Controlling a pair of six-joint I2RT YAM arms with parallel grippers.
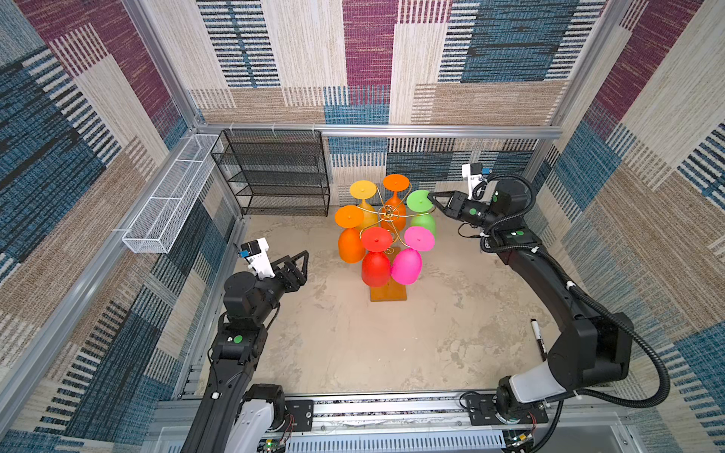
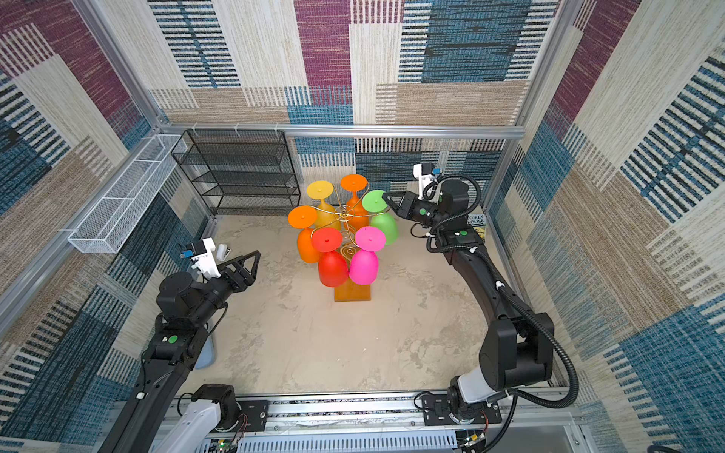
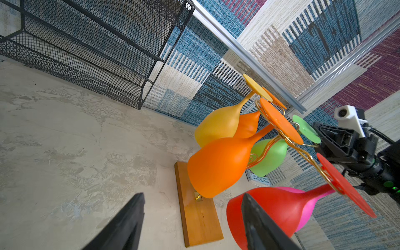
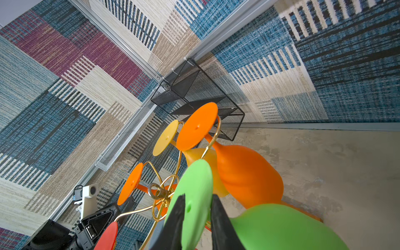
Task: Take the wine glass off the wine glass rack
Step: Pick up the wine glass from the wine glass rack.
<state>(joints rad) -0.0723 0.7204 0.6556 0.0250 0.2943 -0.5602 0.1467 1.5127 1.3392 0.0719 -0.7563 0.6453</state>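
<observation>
The wine glass rack, gold wire scrolls on an orange-brown wooden base, stands mid-table with several coloured glasses hanging bowl-down. The green wine glass hangs on its right rear arm. My right gripper is still part open around this glass's round foot, one finger at each face of the disc. My left gripper hangs open left of the rack, holding nothing; the red glass is well clear of its fingers.
A black mesh shelf unit stands at the back left. A white wire basket hangs on the left wall. A black marker lies near the right arm. A book sits behind the right gripper.
</observation>
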